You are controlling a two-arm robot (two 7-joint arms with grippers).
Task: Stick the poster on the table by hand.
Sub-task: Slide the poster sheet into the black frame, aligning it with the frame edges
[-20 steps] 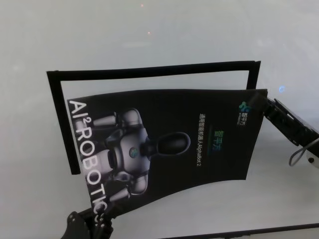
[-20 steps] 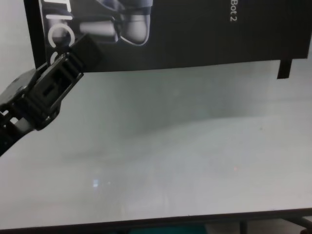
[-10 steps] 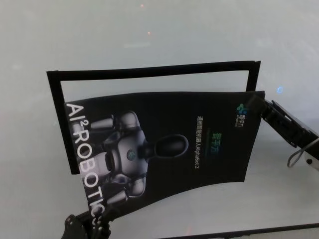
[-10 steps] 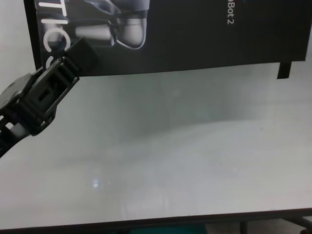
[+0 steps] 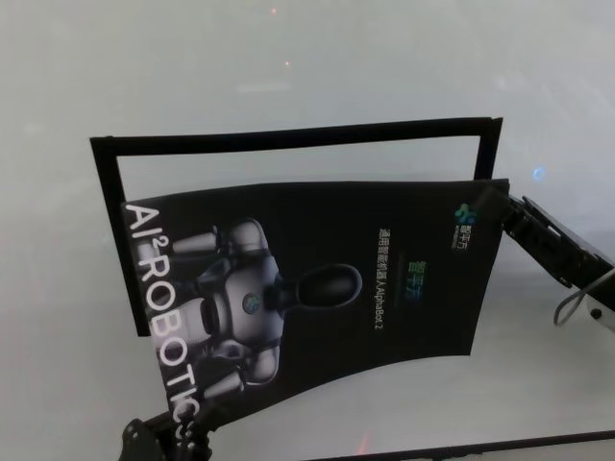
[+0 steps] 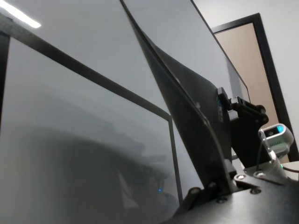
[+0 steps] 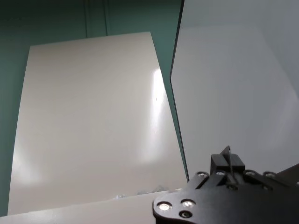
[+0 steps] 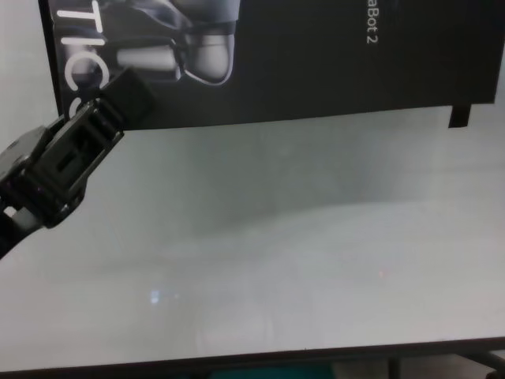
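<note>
Hanging over the white table [image 5: 288,67], the poster [image 5: 317,298] is a glossy black sheet held at two opposite corners, and it bows between them instead of lying flat. Its print shows a grey-white robot figure [image 5: 245,307], white "AI² ROBOTICS" lettering [image 5: 159,307] along the end nearer the left gripper, and a small teal logo [image 5: 468,213] at the end nearer the right gripper.

The left gripper [image 8: 118,99] is pressed together on the poster's near corner, beside the lettering; in the chest view its black, blocky, ribbed body slants up from the left side to the sheet's edge, with its tip on the printed face. In the left wrist view the poster [image 6: 187,102] rises edge-on from this gripper as a curved dark sheet, and the other arm's gripper [image 6: 238,109] shows at its far end.

The right gripper [image 5: 507,209] pinches the poster's far corner beside the teal logo, its dark segmented arm [image 5: 562,252] running away from the poster with a thin cable loop [image 5: 577,298] hanging off it.

On the table lies a frame of narrow black strips [image 5: 288,137]. One long strip runs beyond the poster's far edge, and a short strip drops from each end of it. The poster covers part of the space inside this frame and extends past it toward the table's near edge [image 8: 252,359], where a wide bare stretch of tabletop lies beside the left gripper.
</note>
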